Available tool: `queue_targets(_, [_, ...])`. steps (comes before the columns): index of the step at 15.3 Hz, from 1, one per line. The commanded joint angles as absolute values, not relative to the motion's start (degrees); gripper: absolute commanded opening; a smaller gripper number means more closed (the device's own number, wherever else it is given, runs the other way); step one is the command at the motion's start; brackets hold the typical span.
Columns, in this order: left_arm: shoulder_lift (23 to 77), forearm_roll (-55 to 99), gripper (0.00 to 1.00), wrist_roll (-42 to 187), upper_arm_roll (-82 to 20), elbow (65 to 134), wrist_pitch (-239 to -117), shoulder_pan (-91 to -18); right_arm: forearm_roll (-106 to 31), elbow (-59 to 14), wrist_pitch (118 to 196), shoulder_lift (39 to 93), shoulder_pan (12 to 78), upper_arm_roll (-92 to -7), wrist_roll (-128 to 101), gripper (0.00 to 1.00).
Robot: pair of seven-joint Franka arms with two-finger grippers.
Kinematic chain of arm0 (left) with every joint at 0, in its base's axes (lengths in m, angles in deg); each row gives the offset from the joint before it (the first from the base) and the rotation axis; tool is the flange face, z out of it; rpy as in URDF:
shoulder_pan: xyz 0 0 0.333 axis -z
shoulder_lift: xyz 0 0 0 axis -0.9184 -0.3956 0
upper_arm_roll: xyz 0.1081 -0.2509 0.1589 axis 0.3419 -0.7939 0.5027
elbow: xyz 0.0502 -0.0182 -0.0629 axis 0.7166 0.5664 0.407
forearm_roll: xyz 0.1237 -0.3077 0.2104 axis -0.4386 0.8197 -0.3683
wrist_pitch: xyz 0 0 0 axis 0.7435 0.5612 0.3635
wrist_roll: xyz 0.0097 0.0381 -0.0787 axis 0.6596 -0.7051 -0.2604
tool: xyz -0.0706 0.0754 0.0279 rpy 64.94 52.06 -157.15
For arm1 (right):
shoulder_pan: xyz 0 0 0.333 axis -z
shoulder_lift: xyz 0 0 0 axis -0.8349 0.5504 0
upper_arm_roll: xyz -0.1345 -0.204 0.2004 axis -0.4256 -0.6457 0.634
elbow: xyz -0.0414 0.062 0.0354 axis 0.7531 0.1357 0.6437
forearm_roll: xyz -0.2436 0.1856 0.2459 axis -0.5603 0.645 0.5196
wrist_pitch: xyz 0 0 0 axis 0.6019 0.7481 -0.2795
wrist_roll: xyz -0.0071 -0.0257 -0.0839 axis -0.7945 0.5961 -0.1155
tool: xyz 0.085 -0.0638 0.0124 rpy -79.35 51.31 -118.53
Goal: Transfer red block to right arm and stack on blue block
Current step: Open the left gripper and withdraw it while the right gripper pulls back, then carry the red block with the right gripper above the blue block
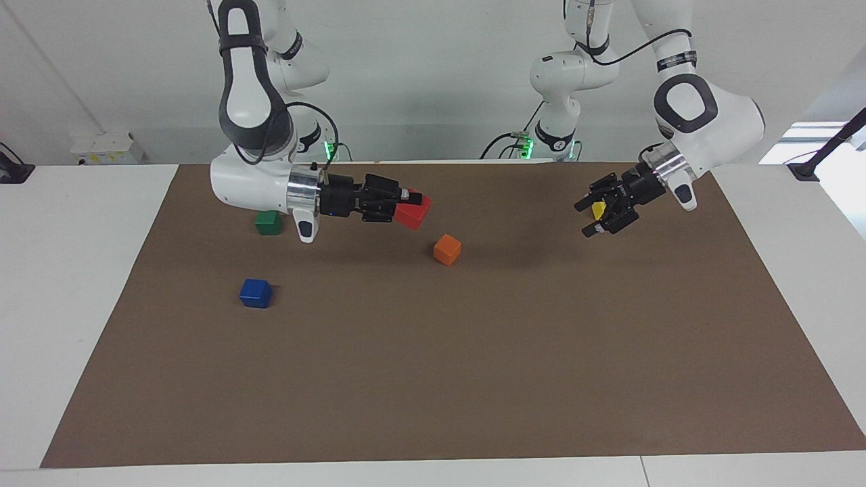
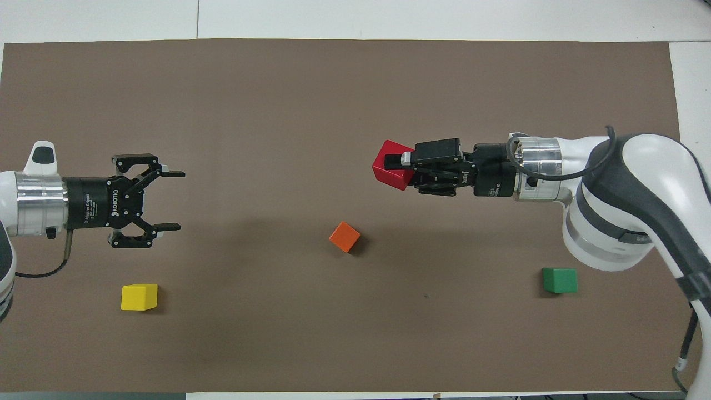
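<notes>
One red block point(image 1: 413, 211) clamped in right pincer point(image 1: 414, 201).

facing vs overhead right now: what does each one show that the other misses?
Facing view only: the blue block on the mat, and both arms' upper links and bases.

Overhead view only: the yellow block in full; the facing view has it largely hidden by the left gripper.

Both: the right gripper shut on the red block, raised above the mat; the left gripper open and empty; the orange block; the green block.
</notes>
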State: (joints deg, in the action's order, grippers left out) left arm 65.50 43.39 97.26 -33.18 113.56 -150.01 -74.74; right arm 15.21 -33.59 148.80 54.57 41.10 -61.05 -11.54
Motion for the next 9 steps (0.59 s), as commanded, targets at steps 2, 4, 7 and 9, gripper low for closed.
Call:
queue_targets(2, [62.54, 33.12, 1.00, 80.43, -33.63, 108.26, -145.71, -77.77, -3.94, -25.87, 149.97, 56.89, 43.07, -60.74, -27.54, 0.00])
queue_targets(4, [61.58, 26.71, 1.00, 71.80, -33.63, 106.24, -143.60, -78.48, -12.92, -23.40, 149.63, 57.33, 43.34, -60.74, -33.70, 0.00])
queue_targets(7, [61.49, 16.51, 1.00, 61.17, -33.72, 104.30, -139.73, -78.39, -32.24, -22.07, 147.27, 57.16, 43.34, -60.83, -41.10, 0.00])
queue_targets(9, [61.93, 11.32, 1.00, 52.29, -33.63, 103.07, -137.97, -78.48, -39.47, -21.11, 141.65, 57.24, 45.70, -60.92, -40.50, 0.00])
